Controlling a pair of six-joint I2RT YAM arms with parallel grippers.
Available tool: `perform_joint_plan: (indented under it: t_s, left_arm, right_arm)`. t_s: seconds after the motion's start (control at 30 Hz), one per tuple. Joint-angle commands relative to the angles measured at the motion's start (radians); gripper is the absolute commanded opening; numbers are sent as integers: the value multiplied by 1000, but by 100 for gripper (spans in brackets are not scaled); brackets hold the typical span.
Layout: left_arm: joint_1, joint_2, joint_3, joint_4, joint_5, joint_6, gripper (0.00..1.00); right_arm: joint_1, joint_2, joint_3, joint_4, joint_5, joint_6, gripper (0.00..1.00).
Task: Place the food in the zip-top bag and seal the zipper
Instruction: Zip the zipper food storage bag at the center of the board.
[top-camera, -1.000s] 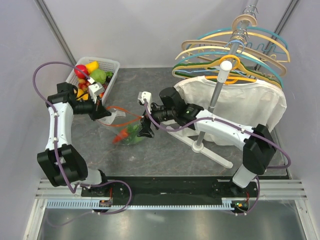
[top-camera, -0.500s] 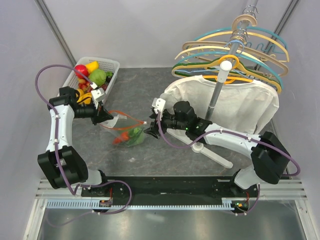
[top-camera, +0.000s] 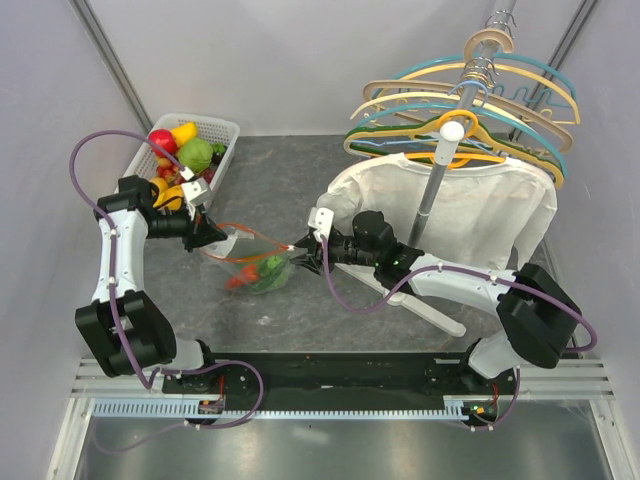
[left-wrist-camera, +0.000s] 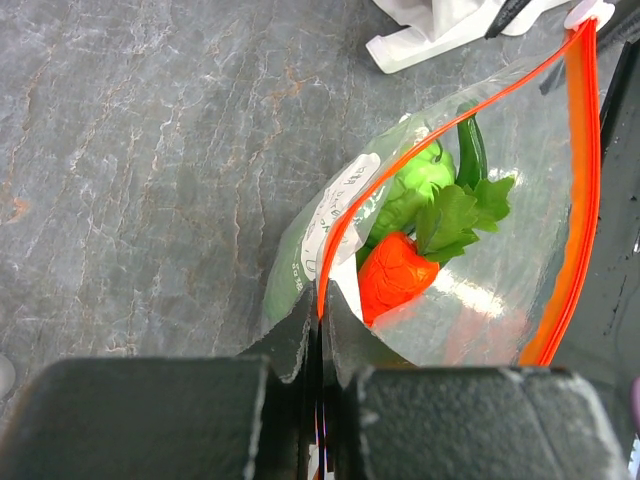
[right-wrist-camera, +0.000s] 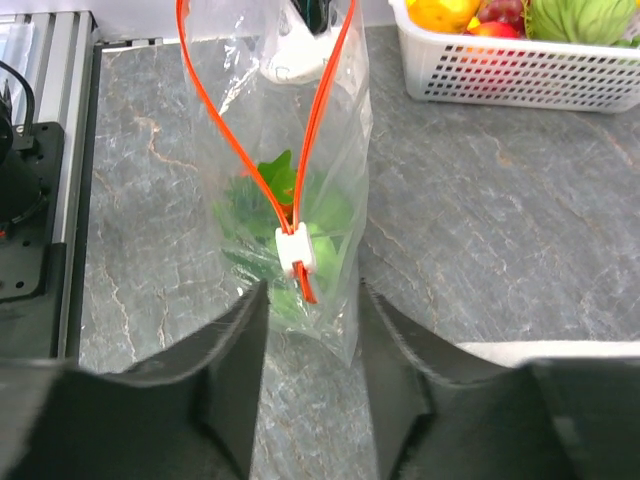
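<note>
Crinkly clear zip-top bag (top-camera: 255, 262), stretched between both grippers over grey veined tabletop (top-camera: 290, 190). Thin red-orange zipper (left-wrist-camera: 585, 180) along the mouth, gaping in a long loop; boxy white slider (right-wrist-camera: 296, 250) at the right-hand end. Inside: glossy orange carrot (left-wrist-camera: 395, 275) with ruffled green leaves (left-wrist-camera: 455, 215), plus lumpy pale-green piece (left-wrist-camera: 415, 180).

Left gripper (left-wrist-camera: 320, 345) clenched on the bag's rim at the zipper's end, forearm reaching inward from beside white lattice basket (top-camera: 228, 140). Right gripper (right-wrist-camera: 310, 300) level, pointing left, jaws parted, straddling the slider without touching it.
</note>
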Motion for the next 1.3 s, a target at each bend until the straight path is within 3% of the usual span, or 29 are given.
perform_joint_plan:
  t_s: [0.0, 0.17, 0.3, 0.33, 0.4, 0.43, 0.5, 0.53, 0.57, 0.63, 0.77, 1.03, 1.27]
  left_arm:
    - [8, 2, 22, -20, 50, 55, 2]
    - [8, 1, 13, -39, 42, 76, 2]
    - [6, 2, 22, -42, 48, 70, 2]
    - [8, 2, 25, -40, 54, 66, 2]
    - [8, 5, 57, -39, 65, 25, 21]
    - [9, 8, 74, -40, 85, 3, 37]
    - [14, 7, 142, -39, 117, -52, 60]
    - [15, 4, 173, -39, 155, -69, 91]
    - [14, -1, 202, -40, 179, -103, 100]
    - [0, -31, 261, -43, 229, -104, 100]
    - [-157, -131, 224, 0, 183, -123, 98]
    - [-425, -256, 74, 222, 72, -242, 70]
    - [-621, -229, 62, 244, -34, -252, 67]
  right_arm:
    - [-4, 4, 9, 77, -32, -31, 43]
    - [-4, -7, 35, 86, -17, 24, 36]
    - [-4, -15, 49, 65, -21, 27, 0]
    - [-2, -21, 53, 52, -17, 28, 0]
    - [-2, -35, 61, 26, -14, 35, 0]
    - [-2, -53, 81, 13, -15, 48, 0]
    - [-2, -84, 108, -50, -32, 58, 0]
    - [-2, -92, 137, -75, -41, 56, 0]
    - [-2, -96, 148, -101, -52, 52, 0]
    - [-2, -98, 164, -173, -64, 38, 0]
    - [-1, -89, 157, -205, -72, 9, 0]
    - [24, -102, 138, -221, -72, -62, 0]
    - [35, -116, 147, -230, -61, -77, 0]
